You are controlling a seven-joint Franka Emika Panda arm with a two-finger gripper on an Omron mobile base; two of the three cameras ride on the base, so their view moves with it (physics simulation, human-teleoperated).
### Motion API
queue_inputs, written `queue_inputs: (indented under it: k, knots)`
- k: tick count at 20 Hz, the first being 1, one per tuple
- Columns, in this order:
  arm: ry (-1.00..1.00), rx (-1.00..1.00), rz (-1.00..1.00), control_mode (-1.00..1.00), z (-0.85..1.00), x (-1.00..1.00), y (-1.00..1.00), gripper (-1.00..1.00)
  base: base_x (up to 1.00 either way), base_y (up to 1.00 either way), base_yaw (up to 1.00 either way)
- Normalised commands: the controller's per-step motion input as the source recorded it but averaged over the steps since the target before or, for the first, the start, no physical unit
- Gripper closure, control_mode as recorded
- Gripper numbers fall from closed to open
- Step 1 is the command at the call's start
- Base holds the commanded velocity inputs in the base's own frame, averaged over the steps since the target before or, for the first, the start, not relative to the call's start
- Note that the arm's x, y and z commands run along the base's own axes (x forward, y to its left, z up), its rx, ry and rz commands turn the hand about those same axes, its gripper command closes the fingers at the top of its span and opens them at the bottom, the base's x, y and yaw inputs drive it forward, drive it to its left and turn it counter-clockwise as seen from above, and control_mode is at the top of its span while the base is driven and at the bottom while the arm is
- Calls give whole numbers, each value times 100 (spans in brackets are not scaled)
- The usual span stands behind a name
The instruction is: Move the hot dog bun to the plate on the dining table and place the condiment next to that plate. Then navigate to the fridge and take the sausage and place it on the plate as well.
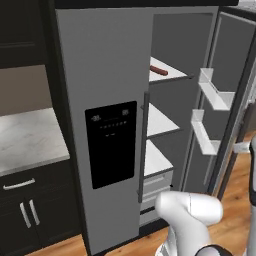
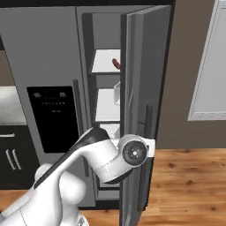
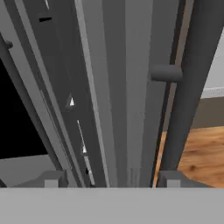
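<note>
1. The fridge [image 1: 105, 100] stood with its right door [image 2: 143, 88] swung out and its left door, bearing the black dispenser panel [image 1: 111, 144], closed.
2. The sausage [image 1: 159, 70] lay on the top white shelf [image 1: 170, 75] inside the open compartment, near the shelf's front left part; from the right base view it showed as a small reddish-brown end [image 2: 116, 64] just left of the door's edge.
3. The open door stood between the arm's wrist and the shelves in the right base view, hiding most of the compartment's right side.
4. The gripper [image 3: 111, 179] was right up against the door's edge; its two dark fingertips [image 3: 51, 179] stood apart on either side of the grey edge, released and clasping nothing.
5. The door's long vertical handle [image 3: 186, 87] ran just right of the right-hand tip, with its stub mount reaching toward the door.
6. The left base view showed more fully than the others the door's inner bins [image 1: 215, 95], two lower shelves, a drawer at the bottom, and a marble counter [image 1: 27, 140] over dark cabinets to the left.
7. The right base view added a white-framed panel [image 2: 209, 66] on the brown wall to the right and the wooden floor [image 2: 190, 185].
</note>
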Motion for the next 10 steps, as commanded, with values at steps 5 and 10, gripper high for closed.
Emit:
queue_inputs:
  k: [5, 10]
  knots:
    - [2, -9, 0, -100, 50, -98, 100, -100, 0, 0, 0]
    - [14, -14, 0, -100, 39, -22, 100, -100, 0, 0, 0]
